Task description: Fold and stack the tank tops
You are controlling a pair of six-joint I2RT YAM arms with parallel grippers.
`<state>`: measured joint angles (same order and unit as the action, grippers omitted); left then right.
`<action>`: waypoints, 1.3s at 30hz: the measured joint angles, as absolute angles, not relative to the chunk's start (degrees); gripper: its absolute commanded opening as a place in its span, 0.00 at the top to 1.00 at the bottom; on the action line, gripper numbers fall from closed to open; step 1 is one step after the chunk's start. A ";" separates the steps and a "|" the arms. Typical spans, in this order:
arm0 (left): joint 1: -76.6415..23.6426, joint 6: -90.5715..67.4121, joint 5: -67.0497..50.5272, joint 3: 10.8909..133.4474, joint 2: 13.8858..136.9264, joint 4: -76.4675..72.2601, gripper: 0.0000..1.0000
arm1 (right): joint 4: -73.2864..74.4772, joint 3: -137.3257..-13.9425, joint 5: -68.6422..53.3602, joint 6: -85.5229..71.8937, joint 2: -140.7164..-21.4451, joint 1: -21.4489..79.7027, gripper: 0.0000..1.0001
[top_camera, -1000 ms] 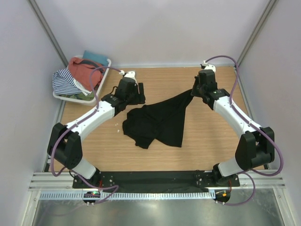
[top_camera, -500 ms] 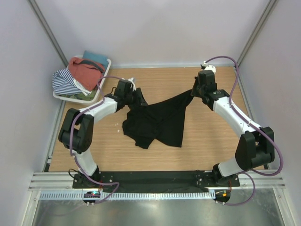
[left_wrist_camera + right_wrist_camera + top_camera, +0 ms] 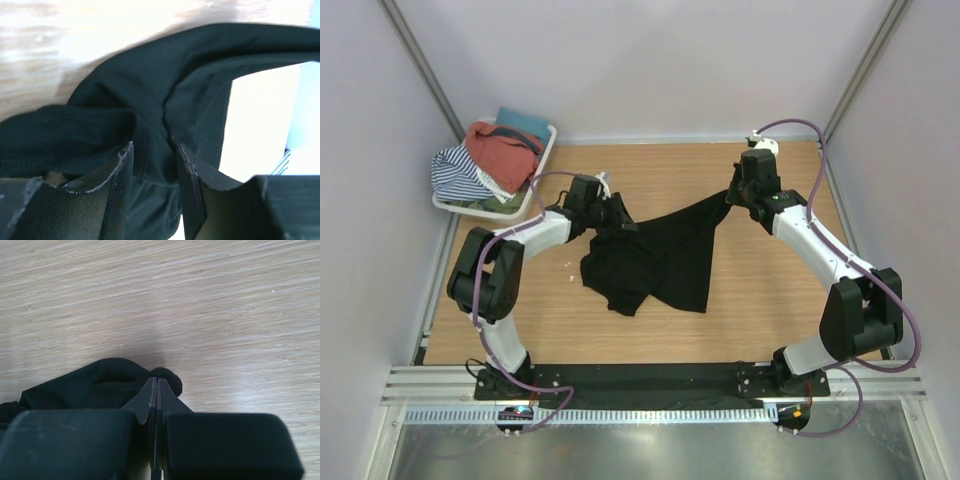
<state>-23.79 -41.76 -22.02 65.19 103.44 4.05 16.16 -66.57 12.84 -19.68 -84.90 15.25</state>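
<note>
Left arm (image 3: 535, 232): forearm toward 2 o'clock
Left pincer (image 3: 155, 150): open over bunched black tank top (image 3: 660, 255)
Right arm (image 3: 810, 240): toward 11 o'clock
Right pincer (image 3: 157, 385): pinching its corner

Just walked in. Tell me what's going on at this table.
Two robot arms are working on the black tank top, which lies crumpled on the table. The right gripper is shut on its far right corner. The left gripper has its jaws either side of a bunched fold at its far left; they don't pinch it yet. The rust-red tank top lies in the white basket with other clothes.
</note>
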 measured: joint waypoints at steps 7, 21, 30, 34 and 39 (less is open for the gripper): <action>-23.79 -42.06 -21.63 63.42 103.44 4.16 0.59 | 15.68 -66.57 12.78 -19.68 -84.90 15.25 0.99; -23.75 -41.89 -19.92 63.42 101.51 5.78 0.63 | 15.42 -66.57 12.67 -19.68 -84.93 15.22 0.99; -23.75 -41.71 -20.14 63.42 101.47 6.15 0.54 | 15.42 -66.57 12.43 -19.70 -85.25 15.20 0.99; -23.75 -41.78 -20.12 63.42 101.47 6.28 0.65 | 15.44 -66.59 12.34 -19.70 -85.25 15.18 0.99; -23.75 -42.13 -20.64 63.42 101.47 6.31 1.00 | 15.46 -66.59 12.21 -19.73 -85.25 15.18 0.99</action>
